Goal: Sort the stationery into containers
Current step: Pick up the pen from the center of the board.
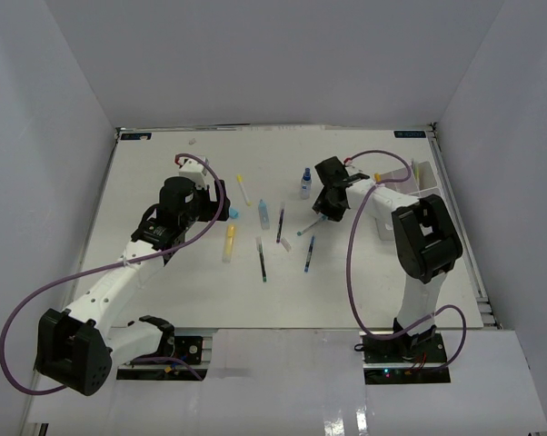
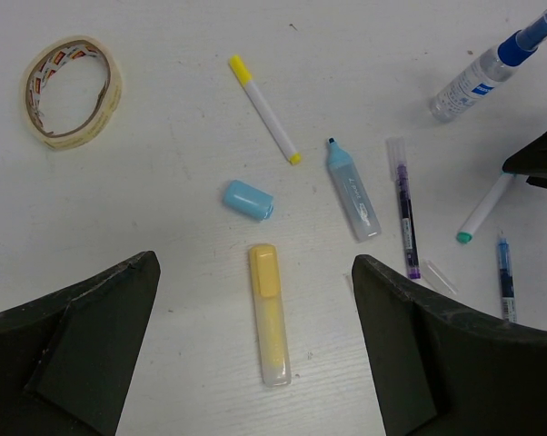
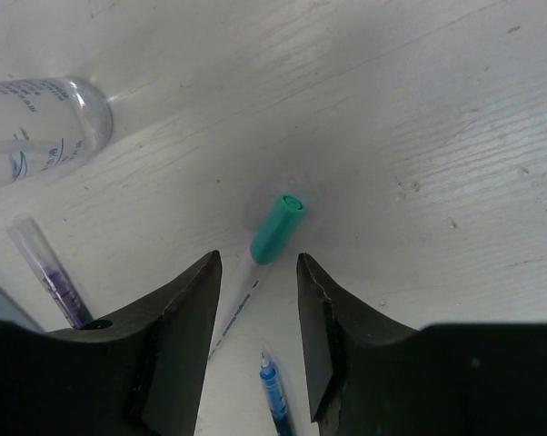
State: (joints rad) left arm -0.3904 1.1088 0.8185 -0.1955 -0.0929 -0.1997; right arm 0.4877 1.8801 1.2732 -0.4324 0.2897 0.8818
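Right gripper, jaws half parted, straddles the barrel of a thin white pen with a teal cap: gaps either side, nothing grasped. The pen runs lengthwise between the fingers, cap pointing away. Left gripper hangs wide open, farther off. White translucent organizer box lies beyond, far right.
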